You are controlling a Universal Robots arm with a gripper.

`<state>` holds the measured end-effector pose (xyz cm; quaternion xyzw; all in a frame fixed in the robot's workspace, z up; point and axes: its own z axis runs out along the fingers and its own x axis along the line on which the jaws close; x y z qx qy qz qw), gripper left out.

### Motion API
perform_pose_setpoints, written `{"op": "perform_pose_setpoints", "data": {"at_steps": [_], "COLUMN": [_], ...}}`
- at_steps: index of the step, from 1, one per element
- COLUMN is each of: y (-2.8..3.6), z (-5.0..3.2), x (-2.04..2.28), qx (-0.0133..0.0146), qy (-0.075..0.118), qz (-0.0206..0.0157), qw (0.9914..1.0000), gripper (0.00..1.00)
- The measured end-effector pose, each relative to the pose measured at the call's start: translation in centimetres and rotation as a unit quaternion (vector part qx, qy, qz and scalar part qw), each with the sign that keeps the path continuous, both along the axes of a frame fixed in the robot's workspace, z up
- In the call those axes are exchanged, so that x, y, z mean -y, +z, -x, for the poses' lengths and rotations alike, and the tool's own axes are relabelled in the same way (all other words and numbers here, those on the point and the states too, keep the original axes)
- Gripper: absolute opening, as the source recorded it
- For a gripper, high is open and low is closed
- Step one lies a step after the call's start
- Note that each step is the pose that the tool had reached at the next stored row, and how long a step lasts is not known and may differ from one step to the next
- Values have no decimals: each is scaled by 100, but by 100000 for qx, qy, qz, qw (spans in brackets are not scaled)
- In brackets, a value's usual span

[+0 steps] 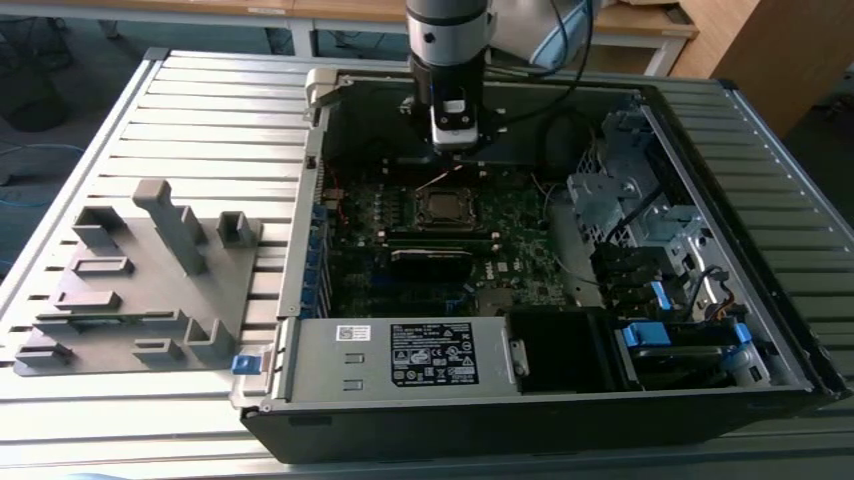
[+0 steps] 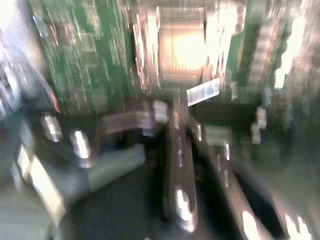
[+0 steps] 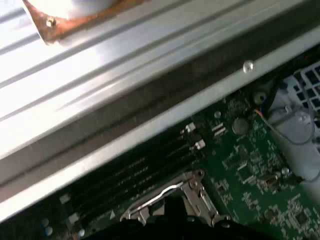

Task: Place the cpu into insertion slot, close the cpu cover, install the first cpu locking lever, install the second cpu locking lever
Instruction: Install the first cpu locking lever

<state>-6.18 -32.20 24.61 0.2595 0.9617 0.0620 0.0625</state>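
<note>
One gripper (image 1: 454, 152) hangs close by the insertion slot (image 1: 445, 206) on the green board (image 1: 523, 250) inside the open computer case (image 1: 534, 428); whether it holds anything, I cannot tell. The cpu (image 2: 182, 47) seemingly lies in that slot.

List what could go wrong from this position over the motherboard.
1. The gripper hangs close over the insertion slot; a slightly off-centre descent might strike the slot's metal rim.
2. A black cable loops near the gripper and could snag on it.
3. The memory slots lie right beside the insertion slot, so a sideways slip may hit them.
</note>
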Motion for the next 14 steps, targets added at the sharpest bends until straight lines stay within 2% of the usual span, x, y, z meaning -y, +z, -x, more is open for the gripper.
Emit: {"op": "perform_pose_setpoints", "data": {"at_steps": [1,3,7,8,14], "y": [28,83,252,270,270], "z": [0,0,4,7,8], "x": [1,0,0,0,0], "qx": [-7,27,33,165,208], "qy": [3,-105,-117,-113,-110], "qz": [-63,-414,-441,-440,-444], "qw": [100000,99999,99999,99999,99999], "gripper": [11,11,11,11,11]}}
